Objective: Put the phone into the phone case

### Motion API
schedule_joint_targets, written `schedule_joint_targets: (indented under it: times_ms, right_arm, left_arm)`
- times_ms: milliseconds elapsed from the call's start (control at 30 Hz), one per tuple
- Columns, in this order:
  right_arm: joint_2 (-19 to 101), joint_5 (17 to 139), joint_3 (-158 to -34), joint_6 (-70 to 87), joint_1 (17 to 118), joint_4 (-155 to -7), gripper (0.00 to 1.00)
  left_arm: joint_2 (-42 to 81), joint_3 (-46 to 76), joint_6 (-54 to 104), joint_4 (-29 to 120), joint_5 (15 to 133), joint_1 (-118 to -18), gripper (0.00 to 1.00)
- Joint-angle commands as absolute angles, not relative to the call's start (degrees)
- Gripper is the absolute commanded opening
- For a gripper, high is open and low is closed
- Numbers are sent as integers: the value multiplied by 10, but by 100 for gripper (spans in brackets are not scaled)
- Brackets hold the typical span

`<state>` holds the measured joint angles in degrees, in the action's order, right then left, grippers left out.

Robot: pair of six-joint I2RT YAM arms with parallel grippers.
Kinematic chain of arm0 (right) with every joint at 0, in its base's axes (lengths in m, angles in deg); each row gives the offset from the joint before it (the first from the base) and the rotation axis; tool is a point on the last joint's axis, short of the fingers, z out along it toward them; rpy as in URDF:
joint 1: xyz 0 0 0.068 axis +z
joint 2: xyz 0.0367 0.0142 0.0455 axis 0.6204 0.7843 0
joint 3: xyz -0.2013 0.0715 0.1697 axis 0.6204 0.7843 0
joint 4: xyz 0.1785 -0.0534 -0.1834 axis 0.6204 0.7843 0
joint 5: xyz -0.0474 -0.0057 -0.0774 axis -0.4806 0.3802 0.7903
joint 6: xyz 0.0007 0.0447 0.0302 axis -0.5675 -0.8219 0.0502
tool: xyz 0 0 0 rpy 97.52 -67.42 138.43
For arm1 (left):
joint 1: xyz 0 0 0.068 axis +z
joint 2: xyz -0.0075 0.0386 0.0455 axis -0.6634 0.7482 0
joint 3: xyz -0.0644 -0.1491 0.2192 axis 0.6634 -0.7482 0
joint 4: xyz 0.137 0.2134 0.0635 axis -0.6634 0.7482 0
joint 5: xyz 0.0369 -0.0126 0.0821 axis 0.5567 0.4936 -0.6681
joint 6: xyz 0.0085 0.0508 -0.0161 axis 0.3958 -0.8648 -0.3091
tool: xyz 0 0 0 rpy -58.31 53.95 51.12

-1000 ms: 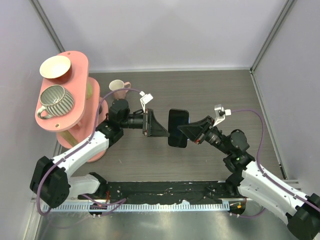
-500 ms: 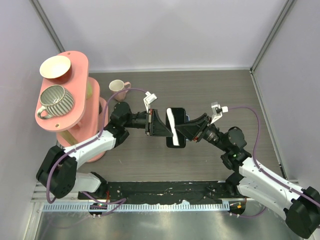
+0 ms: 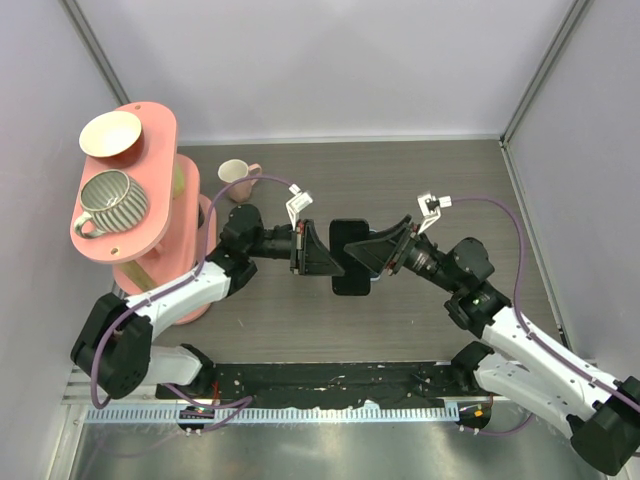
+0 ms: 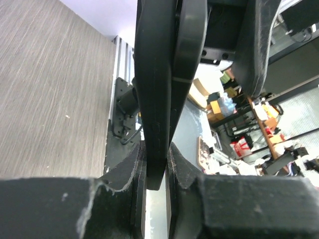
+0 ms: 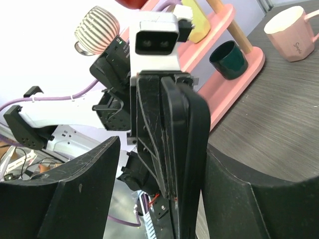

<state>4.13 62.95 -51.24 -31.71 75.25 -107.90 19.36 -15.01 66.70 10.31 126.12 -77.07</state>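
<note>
In the clenched left pincer (image 4: 156,167) sits the phone case (image 4: 154,74); right pincer's (image 3: 372,256) state unclear.

left arm (image 3: 170,295): white moulded link shells, black joint housings, large black drum at the base end.
right arm (image 3: 540,355): same make, white shells over black joints.
cable (image 3: 265,179): thin, purple, one per arm, looping free from base to wrist.
wrist camera (image 5: 154,42): small white block with two dark lenses in a black window, on a white bracket.
left hand (image 3: 322,258), right hand (image 3: 367,255): matt black, two broad wedge-shaped fingers (image 5: 75,199) each, surface rough and faintly pitted.
mounting plate (image 3: 330,380): black, scuffed with pale flecks.
rail (image 3: 330,412): silver, finely ribbed.
</note>
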Motion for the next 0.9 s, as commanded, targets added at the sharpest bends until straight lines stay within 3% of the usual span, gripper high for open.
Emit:
schedule_joint_targets:
  times_ms: [0, 200, 567, 867]
  right_arm:
    - [54, 642, -585, -329, 754, -1127, 68]
    - [93, 644, -635, -353, 753, -1091, 68]
    - [126, 638, -623, -449, 752, -1095, 69]
    - [143, 606, -586, -470, 753, -1127, 46]
  left_arm:
    - [162, -135, 521, 228, 1271, -773, 0]
    - [133, -106, 388, 399, 1221, -774, 0]
    - [148, -88, 322, 468, 1133, -775, 0]
    - [157, -84, 341, 458, 1118, -775, 0]
